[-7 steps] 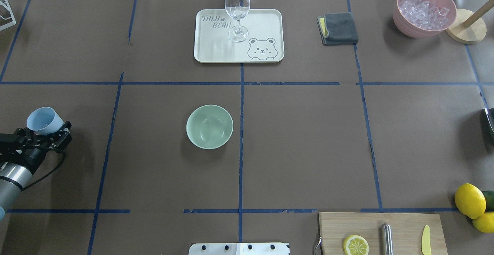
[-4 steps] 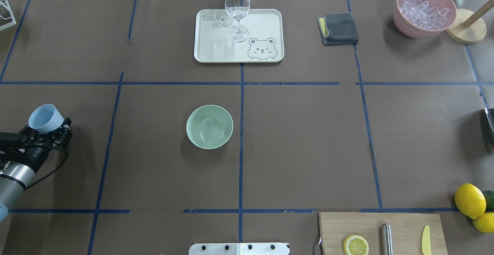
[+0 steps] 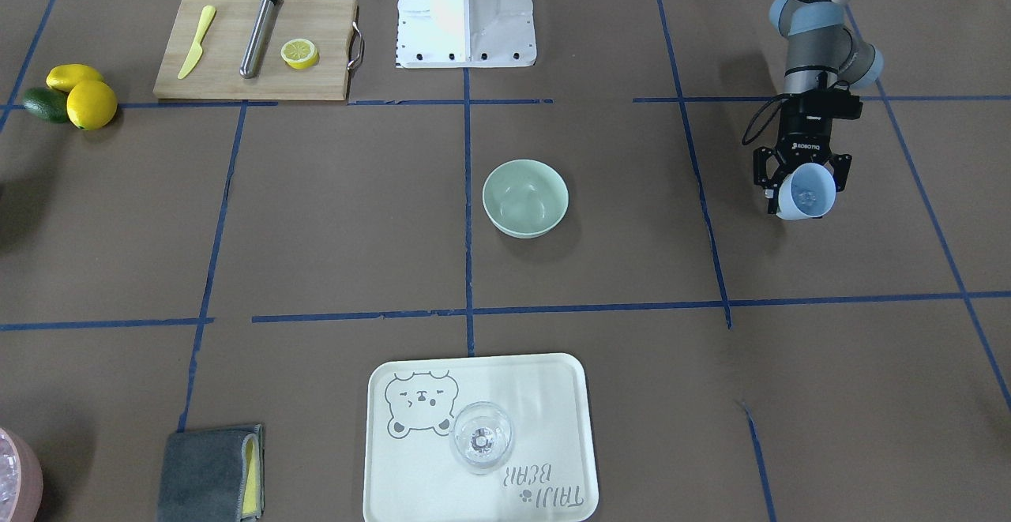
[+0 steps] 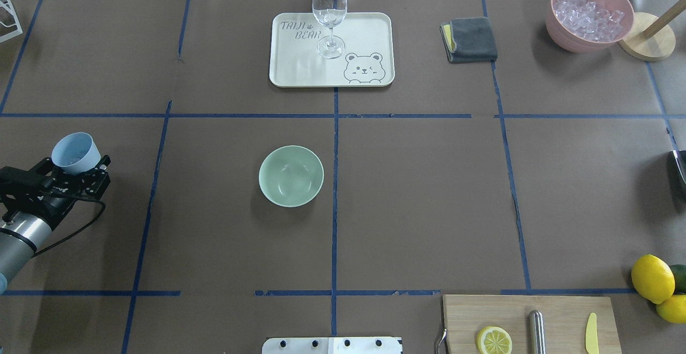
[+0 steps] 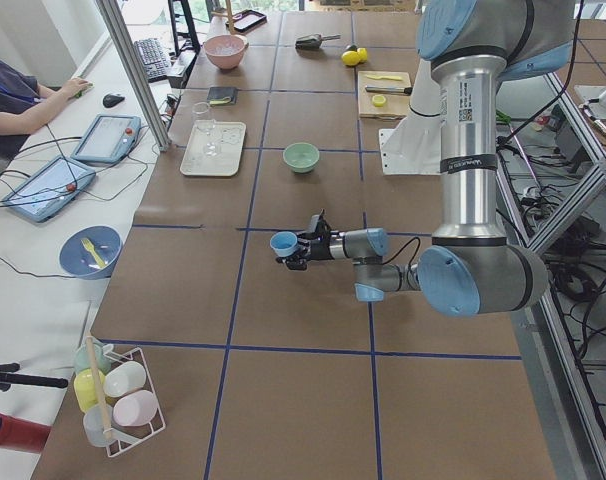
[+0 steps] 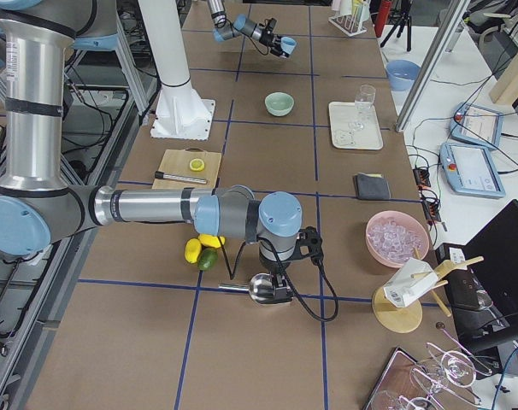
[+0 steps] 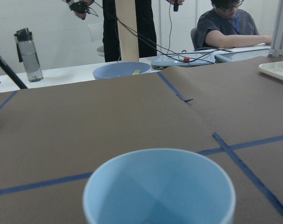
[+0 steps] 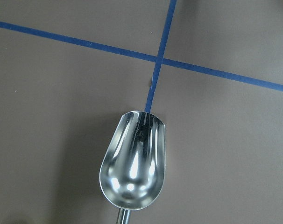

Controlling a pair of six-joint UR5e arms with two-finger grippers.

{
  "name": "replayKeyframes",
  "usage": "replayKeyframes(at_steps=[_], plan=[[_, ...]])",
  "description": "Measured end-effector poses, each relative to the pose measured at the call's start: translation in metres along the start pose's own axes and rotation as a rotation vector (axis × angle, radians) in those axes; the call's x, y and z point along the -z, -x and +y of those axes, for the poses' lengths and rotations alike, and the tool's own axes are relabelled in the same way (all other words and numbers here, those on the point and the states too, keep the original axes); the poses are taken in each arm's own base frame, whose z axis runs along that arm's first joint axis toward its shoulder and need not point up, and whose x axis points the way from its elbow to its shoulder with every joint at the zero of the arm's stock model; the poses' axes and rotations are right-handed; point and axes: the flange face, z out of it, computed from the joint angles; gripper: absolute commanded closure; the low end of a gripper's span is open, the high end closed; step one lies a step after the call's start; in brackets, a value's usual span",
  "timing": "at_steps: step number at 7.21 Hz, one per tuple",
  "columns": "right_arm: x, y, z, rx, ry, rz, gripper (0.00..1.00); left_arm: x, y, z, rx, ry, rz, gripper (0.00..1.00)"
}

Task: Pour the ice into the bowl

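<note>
The pale mint-green bowl point(image 4: 291, 175) point(image 3: 525, 198) stands upright near the table's middle. Far off to its left in the overhead view, my left gripper point(image 4: 80, 173) point(image 3: 802, 182) is shut on a light blue cup point(image 4: 76, 153) point(image 3: 806, 194) point(image 7: 159, 186), held above the table and tilted. A faint glassy glint that may be ice point(image 3: 806, 195) shows deep inside the cup; the left wrist view hides the cup's bottom. My right gripper point(image 6: 279, 282) shows only in the exterior right view, over a metal scoop point(image 8: 134, 161), and it is wide open and empty.
A pink container of ice cubes point(image 4: 588, 14) sits at the far right. A wine glass point(image 4: 329, 14) stands on a bear tray point(image 4: 370, 27), with a grey cloth point(image 4: 470, 39) beside it. A cutting board point(image 4: 530, 324) and lemons point(image 4: 652, 278) lie near right.
My left gripper has carried the blue cup away from the robot and slightly right, toward the bowl. Nothing else has moved.
</note>
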Motion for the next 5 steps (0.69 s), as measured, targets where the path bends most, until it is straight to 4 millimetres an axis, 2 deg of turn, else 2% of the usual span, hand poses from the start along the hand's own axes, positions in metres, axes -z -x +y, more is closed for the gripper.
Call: replayKeyframes(at_steps=[1, 2, 5], plan=[[0.0, 0.0, 0.0, 0.0, 0.0, 0.0, 0.0, -0.004, -0.012, -0.019, -0.074, -0.004, 0.042, 1.0], [0.0, 0.0, 0.001, -0.001, 0.001, 0.001, 0.0, -0.012, -0.034, -0.039, -0.175, -0.034, 0.077, 1.0], [-0.003, -0.006, 0.005, -0.015, 0.005, 0.0, 0.0, -0.042, -0.12, -0.097, -0.436, -0.165, 0.132, 1.0]])
